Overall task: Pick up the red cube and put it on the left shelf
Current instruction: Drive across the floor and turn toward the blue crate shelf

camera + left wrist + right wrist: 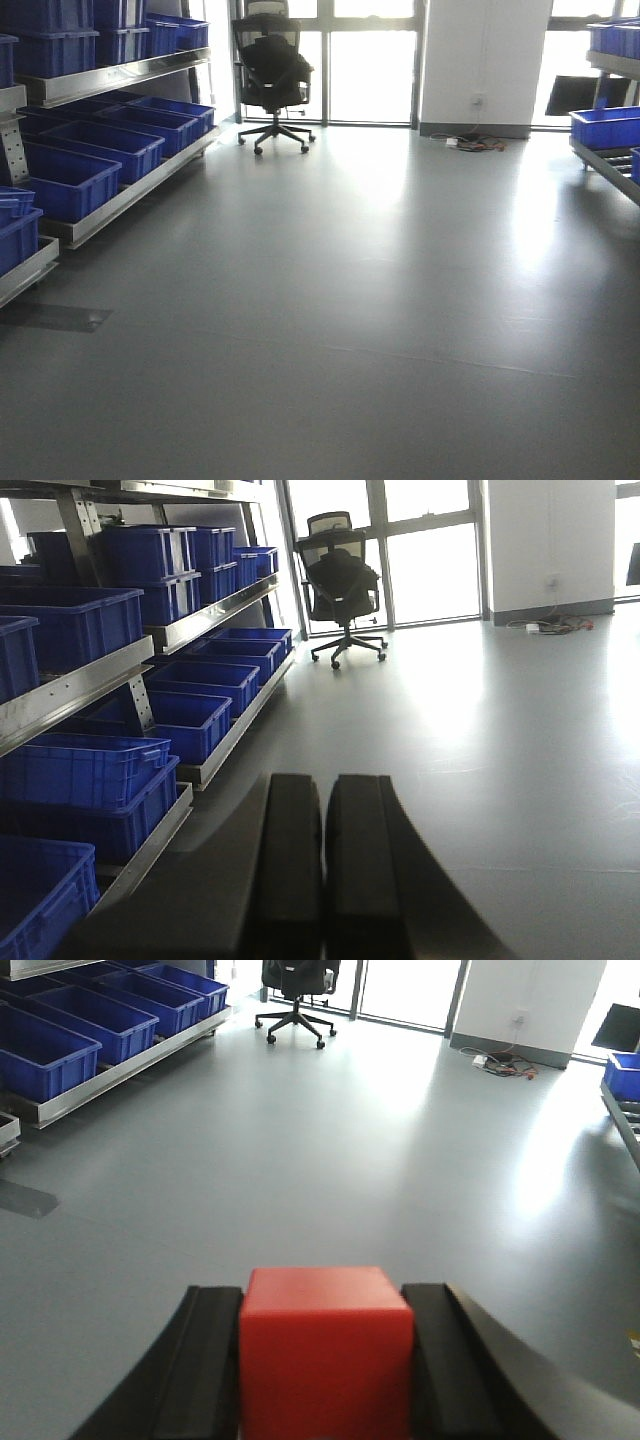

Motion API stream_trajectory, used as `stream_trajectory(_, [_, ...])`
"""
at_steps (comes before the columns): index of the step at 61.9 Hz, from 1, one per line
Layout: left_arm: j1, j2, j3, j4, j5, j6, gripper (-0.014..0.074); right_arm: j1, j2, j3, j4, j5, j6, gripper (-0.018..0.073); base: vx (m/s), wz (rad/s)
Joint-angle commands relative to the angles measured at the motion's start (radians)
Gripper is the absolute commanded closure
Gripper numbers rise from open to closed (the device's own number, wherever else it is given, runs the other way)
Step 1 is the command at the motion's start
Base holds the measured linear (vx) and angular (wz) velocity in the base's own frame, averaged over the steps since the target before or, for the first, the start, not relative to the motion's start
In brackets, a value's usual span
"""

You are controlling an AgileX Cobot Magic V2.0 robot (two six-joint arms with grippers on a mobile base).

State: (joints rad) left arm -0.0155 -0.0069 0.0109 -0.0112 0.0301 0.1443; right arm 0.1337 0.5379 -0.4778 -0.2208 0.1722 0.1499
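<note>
The red cube [326,1355] fills the bottom of the right wrist view, held between the two black fingers of my right gripper [326,1305], which is shut on it above the grey floor. My left gripper [325,790] is shut with nothing in it, its two black fingers pressed together. The left shelf [118,72] runs along the left wall, a steel rack with blue crates [68,180] on two levels. From the left wrist the left shelf [70,685] is close by on the left; in the right wrist view the left shelf [110,1068] lies far off at the upper left.
A black office chair [272,80] stands by the windows at the far end. Cables [470,142] lie on the floor near the white pillar. Another rack with blue crates [606,125] lines the right wall. Grey floor [350,300] stretches between the racks.
</note>
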Motion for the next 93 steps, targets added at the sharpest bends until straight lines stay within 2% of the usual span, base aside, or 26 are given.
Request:
stream_trajectory(1, [-0.005, 0.007, 0.022, -0.005, -0.091, 0.001, 0.0491, -0.006, 0.001, -0.032, -0.014, -0.078, -0.01, 0.0501, 0.59, 0.22])
stream_trajectory(34, [-0.005, 0.007, 0.022, -0.005, -0.091, 0.001, 0.0491, -0.006, 0.001, -0.032, -0.014, -0.078, -0.01, 0.0501, 0.59, 0.26])
stream_trajectory(93, [-0.005, 0.007, 0.022, -0.005, -0.091, 0.001, 0.0491, -0.006, 0.001, -0.032, -0.014, -0.076, -0.01, 0.0501, 0.55, 0.48])
